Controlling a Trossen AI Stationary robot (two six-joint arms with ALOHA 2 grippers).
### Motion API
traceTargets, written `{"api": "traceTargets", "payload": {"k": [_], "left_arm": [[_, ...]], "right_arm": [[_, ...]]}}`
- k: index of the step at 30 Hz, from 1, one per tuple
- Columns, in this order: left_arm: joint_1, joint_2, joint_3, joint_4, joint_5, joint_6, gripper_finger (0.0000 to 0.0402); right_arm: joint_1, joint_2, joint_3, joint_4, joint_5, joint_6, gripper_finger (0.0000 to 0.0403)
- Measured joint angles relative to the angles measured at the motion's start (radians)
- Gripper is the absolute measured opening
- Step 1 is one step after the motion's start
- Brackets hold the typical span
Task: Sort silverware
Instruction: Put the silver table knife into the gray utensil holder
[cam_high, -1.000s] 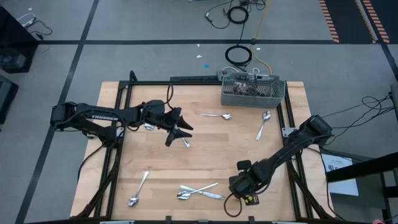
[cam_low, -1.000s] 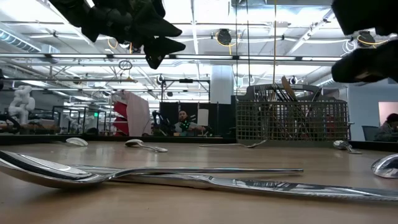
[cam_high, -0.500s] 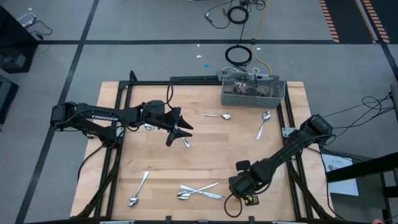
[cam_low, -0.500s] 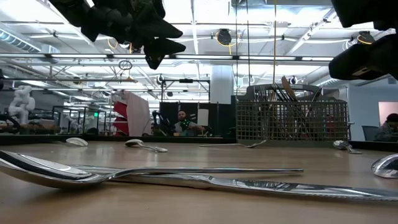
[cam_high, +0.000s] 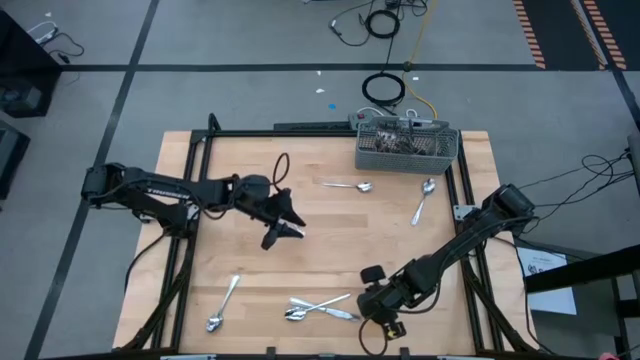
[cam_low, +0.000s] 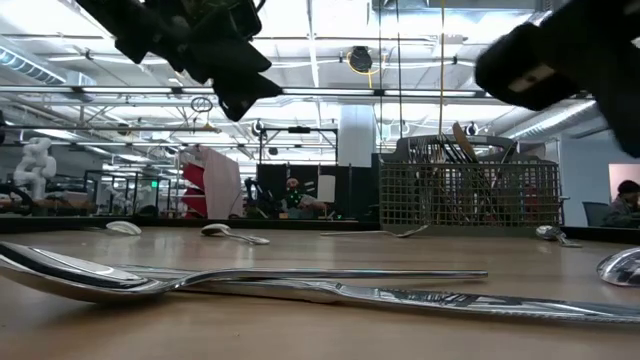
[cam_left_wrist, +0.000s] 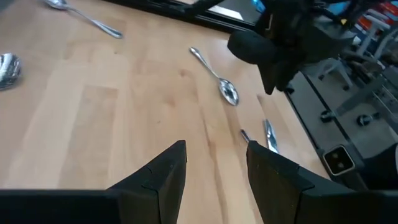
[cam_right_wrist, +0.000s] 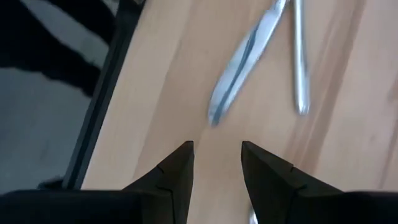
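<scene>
The left pincer hung above the middle of the wooden desk, its fingers spread and holding nothing. A spoon lay directly beneath it. Beyond its tips a spoon lay on the desk, with a knife tip just beside the dark right arm farther off.

The right pincer hovered near the desk's front edge, fingers parted and empty. Just ahead of its tips lay a knife and a second slim handle, the pair belonging to a crossed cluster of silverware immediately beside that pincer. The desk's dark frame rail ran close along one side of it, leaving little margin there.

Farther from both pincers, one spoon lay toward the front left corner, and two more spoons lay near the grey wire-mesh basket at the far edge. The basket already held several utensils upright. A broad stretch of open wood separated the two arms.

In the low view a person sat in the room behind.
</scene>
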Motion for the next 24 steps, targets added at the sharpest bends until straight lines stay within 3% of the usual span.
{"api": "traceTargets", "payload": {"k": [10,13,16,19,24], "left_arm": [[-0.145,0.000,0.000,-0.066,-0.049,-0.005,0.0173],[-0.213,0.000,0.000,-0.099,-0.079,-0.079,0.0173],[-0.295,0.000,0.000,-0.103,-0.182,-0.202,0.0173],[-0.398,0.003,0.000,-0.056,-0.370,-0.364,0.0173],[-0.567,0.052,0.000,0.009,-0.554,-0.537,0.0173]], "right_arm": [[0.000,0.063,0.000,0.170,0.061,0.000,0.0125],[0.000,0.084,0.000,0.178,0.069,0.005,0.0125],[0.000,0.107,0.000,0.177,0.134,0.007,0.0125],[0.000,0.138,0.000,0.194,0.197,0.027,0.0125],[0.006,0.168,-0.001,0.309,0.184,0.108,0.0125]]}}
